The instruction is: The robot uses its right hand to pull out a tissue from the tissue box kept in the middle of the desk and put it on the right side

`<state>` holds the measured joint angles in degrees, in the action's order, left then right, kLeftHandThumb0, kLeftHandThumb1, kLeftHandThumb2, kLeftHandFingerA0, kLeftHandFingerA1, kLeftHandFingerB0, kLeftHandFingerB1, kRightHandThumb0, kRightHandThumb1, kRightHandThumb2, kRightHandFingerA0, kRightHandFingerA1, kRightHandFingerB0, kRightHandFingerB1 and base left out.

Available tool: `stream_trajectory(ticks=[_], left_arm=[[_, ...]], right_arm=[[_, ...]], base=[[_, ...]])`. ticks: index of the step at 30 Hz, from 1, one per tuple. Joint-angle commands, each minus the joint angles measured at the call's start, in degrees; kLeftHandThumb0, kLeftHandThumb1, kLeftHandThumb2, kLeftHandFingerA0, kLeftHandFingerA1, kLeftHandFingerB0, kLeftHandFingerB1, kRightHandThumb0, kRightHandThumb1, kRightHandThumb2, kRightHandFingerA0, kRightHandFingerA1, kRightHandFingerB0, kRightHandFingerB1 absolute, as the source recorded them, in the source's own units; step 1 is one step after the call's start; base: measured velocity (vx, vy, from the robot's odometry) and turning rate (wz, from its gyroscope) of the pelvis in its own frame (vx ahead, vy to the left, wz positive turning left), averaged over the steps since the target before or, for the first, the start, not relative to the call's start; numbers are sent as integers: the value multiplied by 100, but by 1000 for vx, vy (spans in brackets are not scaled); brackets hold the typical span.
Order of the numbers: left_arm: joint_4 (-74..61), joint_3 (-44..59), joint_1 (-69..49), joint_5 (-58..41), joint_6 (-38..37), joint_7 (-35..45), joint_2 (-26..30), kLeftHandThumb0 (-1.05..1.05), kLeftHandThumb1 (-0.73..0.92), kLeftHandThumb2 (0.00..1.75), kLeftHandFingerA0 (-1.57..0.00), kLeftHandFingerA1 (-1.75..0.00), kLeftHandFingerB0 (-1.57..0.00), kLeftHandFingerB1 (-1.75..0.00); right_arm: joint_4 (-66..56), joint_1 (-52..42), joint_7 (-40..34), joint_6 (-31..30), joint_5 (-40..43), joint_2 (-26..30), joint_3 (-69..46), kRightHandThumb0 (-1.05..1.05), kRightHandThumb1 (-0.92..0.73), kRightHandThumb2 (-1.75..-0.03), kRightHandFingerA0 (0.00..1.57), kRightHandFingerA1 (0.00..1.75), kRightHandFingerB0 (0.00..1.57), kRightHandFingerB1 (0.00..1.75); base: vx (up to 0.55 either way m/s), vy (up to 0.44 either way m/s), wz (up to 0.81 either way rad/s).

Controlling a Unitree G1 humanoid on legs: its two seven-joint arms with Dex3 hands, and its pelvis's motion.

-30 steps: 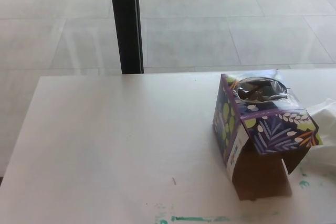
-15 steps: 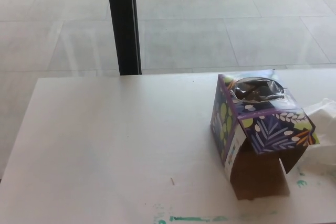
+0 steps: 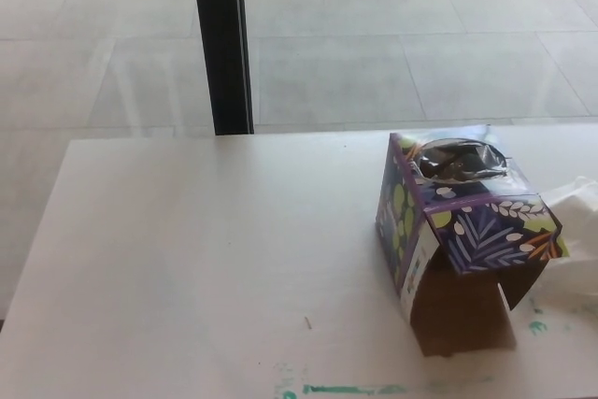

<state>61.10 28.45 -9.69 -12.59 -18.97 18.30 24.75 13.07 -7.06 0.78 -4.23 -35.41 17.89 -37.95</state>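
Note:
A purple tissue box (image 3: pixel 458 231) with a leaf pattern stands on the white desk (image 3: pixel 206 249), right of the middle. Its top opening (image 3: pixel 460 160) shows a clear plastic slit with no tissue sticking up. A front flap of the box hangs open, baring brown cardboard (image 3: pixel 462 310). A white tissue (image 3: pixel 575 240) lies crumpled on the desk just right of the box, cut off by the picture's edge. Neither of my hands shows in the head view.
A black vertical post (image 3: pixel 220 39) rises behind the desk's far edge, with grey floor tiles beyond. Green paint marks (image 3: pixel 346 388) run along the desk's near edge.
Only the camera has shifted slightly; the box and the tissue stay where they were.

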Motion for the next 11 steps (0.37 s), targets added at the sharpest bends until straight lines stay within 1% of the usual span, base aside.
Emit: stream_trajectory(ticks=[1,2,3,4,6,7,8,10,11], left_arm=[[37,-109,37,49,268,-113,173,-90,82,121,-62,-63,-43,-54],[32,-119,39,47,275,-111,171,-90,83,122,-61,-63,-40,-53],[48,-126,57,35,293,-86,172,-90,82,121,-60,-63,-40,-54],[86,-120,79,15,304,-56,179,-90,82,121,-60,-63,-40,-54],[113,-129,89,16,317,-85,182,-91,82,120,-61,-64,-42,-54],[138,-140,103,20,329,-94,179,-90,81,120,-62,-64,-43,-55],[115,-144,83,12,331,-79,168,-92,83,121,-61,-63,-41,-54],[102,-144,53,1,326,-59,171,-92,83,121,-61,-63,-41,-54],[124,-176,50,51,326,-119,185,-92,82,122,-61,-63,-41,-54]], right_arm=[[412,-315,-1530,178,1793,-1377,-1186,-55,-50,-76,119,162,47,117],[422,-323,-1545,231,1789,-1406,-1186,-55,-46,-81,117,164,50,119],[391,-394,-1427,262,1776,-1473,-1117,-57,-49,-75,119,149,49,110],[319,-478,-1214,201,1760,-1518,-1026,-57,-49,-75,119,149,49,110],[262,-518,-1168,159,1704,-1533,-984,-57,-49,-73,117,147,51,109],[85,-611,-1078,172,1757,-1634,-963,-57,-50,-71,120,145,53,106],[40,-663,-1020,226,1808,-1655,-954,-56,-49,-72,119,143,53,107],[-8,-723,-998,253,1848,-1676,-946,-56,-49,-72,119,143,53,107],[11,-764,-897,279,1894,-1658,-912,-58,-50,-71,120,146,52,108]], base=[[0,0,0],[0,0,0],[0,0,0],[0,0,0],[0,0,0],[0,0,0],[0,0,0],[0,0,0],[0,0,0]])
